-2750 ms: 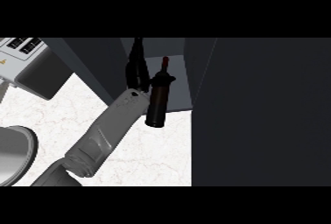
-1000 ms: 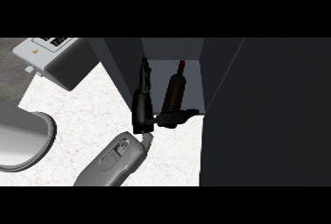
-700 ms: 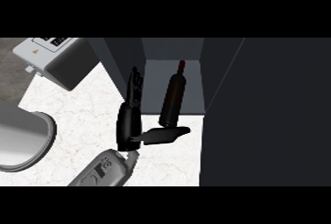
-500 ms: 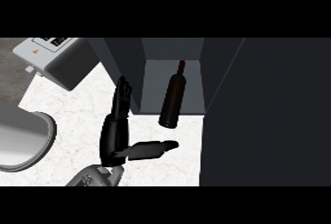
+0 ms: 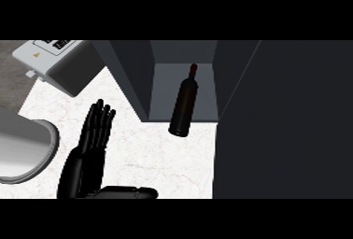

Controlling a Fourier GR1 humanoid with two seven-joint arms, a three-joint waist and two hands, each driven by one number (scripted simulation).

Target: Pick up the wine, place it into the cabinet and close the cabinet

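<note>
The cabinet [image 5: 127,70] was seen open, and a big dark panel [image 5: 283,116], likely its door, was spread across the right side. The white counter [image 5: 172,158] was seen below it, with a grey round dish [image 5: 21,149] at the left edge and a white box [image 5: 59,60] at the top left. The left hand [image 5: 86,154] was held flat over the counter, fingers straight and thumb out, with nothing gripped. The right hand was not seen. The wine [image 5: 183,105] was lying on its side inside the cabinet, apart from the hand, its bottom sticking out past the front edge. The door was not yet shut. If the door were swung fast, the bottle could be hit and knocked away, because it stuck out past the front. It could also be bumped if the hand were passed across it.
</note>
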